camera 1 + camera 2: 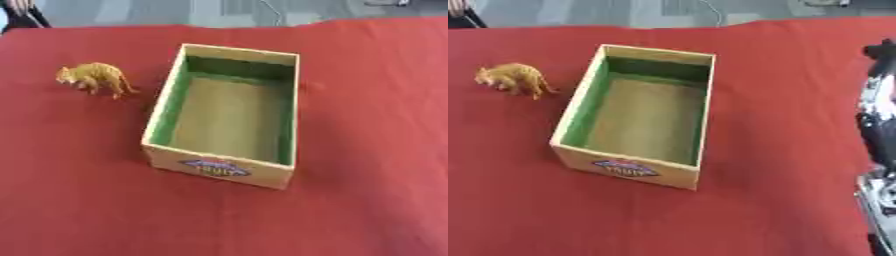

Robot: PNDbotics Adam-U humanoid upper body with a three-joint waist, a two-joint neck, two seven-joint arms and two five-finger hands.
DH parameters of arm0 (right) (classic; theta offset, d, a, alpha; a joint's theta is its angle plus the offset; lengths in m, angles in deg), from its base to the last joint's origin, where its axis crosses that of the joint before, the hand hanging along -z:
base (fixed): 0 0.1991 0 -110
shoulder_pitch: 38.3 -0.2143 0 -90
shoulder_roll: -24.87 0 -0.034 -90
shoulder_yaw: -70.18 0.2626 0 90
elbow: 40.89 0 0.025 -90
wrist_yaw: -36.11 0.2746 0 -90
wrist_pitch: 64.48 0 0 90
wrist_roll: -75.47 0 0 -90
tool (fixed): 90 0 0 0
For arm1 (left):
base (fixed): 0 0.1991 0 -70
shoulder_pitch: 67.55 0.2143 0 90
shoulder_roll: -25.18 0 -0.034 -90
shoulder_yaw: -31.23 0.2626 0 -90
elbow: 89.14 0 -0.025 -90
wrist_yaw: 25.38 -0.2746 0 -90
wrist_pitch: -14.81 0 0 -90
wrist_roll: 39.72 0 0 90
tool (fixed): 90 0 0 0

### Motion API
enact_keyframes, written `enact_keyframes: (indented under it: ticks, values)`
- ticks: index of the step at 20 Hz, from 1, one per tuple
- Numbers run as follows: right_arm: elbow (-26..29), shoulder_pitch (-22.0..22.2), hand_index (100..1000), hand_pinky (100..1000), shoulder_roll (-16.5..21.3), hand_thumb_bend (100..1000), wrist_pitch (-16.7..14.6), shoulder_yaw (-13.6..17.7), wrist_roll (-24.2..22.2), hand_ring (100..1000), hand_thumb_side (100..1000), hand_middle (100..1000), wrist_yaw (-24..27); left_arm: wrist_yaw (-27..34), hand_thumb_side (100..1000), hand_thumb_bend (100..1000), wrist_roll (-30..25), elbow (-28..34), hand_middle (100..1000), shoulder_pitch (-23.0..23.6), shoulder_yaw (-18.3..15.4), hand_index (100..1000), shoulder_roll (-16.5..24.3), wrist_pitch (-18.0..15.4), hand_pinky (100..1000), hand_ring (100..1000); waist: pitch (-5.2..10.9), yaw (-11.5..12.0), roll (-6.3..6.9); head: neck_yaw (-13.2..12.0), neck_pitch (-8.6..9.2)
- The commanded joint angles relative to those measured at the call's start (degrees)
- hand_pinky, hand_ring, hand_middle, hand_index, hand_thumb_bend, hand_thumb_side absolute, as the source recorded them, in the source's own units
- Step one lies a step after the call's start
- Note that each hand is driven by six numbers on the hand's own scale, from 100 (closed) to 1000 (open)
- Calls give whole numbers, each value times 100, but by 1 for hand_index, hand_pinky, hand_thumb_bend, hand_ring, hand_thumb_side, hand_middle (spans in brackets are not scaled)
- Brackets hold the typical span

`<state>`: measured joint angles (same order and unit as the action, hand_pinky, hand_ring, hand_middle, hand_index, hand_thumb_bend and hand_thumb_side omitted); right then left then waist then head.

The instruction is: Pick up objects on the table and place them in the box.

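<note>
Surface was covered in a red cloth, matte, flat, with faint creases near the far edge.

Left side: a small orange-tan toy animal, four-legged with a tail, moulded and smooth-looking, stood upright on the cloth. It sat just beside the box's left wall, near the far corner, not touching it.

Centre: a rectangular open-topped box, cardboard by its look, tan outer walls with thin square-cut rims. Inner walls were green; the floor was plain tan-brown and flat. The near short wall carried a blue-and-red oval label with yellow lettering. The box lay slightly askew, long axis running away from the camera. Nothing lay inside it.

Right side: in the right eye view only, part of the robot's right arm showed along the right edge, black with silver sections, hard and glossy. The right robot hand could not be made out there, so its fingers' state cannot be told. The left robot hand showed in neither view.
</note>
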<state>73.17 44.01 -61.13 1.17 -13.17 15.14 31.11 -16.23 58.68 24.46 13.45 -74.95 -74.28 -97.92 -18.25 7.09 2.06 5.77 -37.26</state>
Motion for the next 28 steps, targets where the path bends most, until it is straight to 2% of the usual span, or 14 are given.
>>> enact_keyframes:
  ticks: [1, 4, 5, 6, 11, 14, 18, 23, 27, 28]
  values:
    - [53, -23, 817, 844, 133, 100, 2, 29, -8, 627, 454, 502, -15, -40, 771, 100, -12, 99, 682, -14, -62, 930, 201, -21, 750, 716, 102, -12, 9, 9, -45]
    - [53, -16, 817, 845, 145, 100, -4, 26, -8, 627, 454, 501, -32, -161, 740, 100, -27, 99, 660, -46, -62, 929, 462, 10, 746, 701, 86, -30, 29, -3, -47]
    - [53, -12, 817, 845, 150, 100, -5, 21, -10, 627, 456, 501, -43, -250, 701, 100, -37, 99, 666, -72, -54, 929, 611, 15, 748, 702, 77, -34, 39, -7, -37]
    - [53, -8, 817, 845, 153, 100, -4, 15, -14, 627, 456, 501, -55, -367, 696, 100, -43, 99, 667, -107, -44, 929, 785, 9, 748, 702, 69, -37, 49, -10, -30]
    - [53, 8, 817, 846, 199, 100, -1, -8, -11, 627, 456, 501, -106, -1246, 511, 100, 67, 28, 721, -423, 21, 964, 1910, 48, 757, 717, 52, -25, 113, 8, -24]
    - [53, 20, 817, 846, 224, 100, 8, -22, -13, 628, 455, 500, -113, -1799, 440, 100, 125, -403, 721, -772, 122, 981, 2647, 134, 762, 730, 67, -13, 146, 28, -29]
    - [53, 27, 816, 846, 257, 100, 4, -31, -23, 628, 458, 501, -102, -2541, 371, 100, 13, -1213, 748, -1295, 291, 981, 3364, 204, 789, 767, 94, -15, 158, 25, -31]
    - [53, 31, 816, 844, 277, 100, -22, -53, -56, 629, 463, 501, -55, -3560, 372, 100, -568, -2254, 780, -1946, 629, 981, 3850, -8, 829, 817, 133, -60, 138, -52, -51]
    - [53, 44, 816, 843, 259, 100, -48, -53, -74, 629, 471, 501, -35, -3975, 372, 100, -837, -2895, 790, -2361, 786, 983, 3885, -264, 838, 825, 147, -131, 93, -171, -52]
    - [53, 44, 816, 843, 255, 100, -59, -55, -78, 629, 472, 501, -34, -3986, 405, 100, -877, -3017, 791, -2442, 806, 984, 3858, -321, 838, 824, 145, -152, 77, -219, -55]
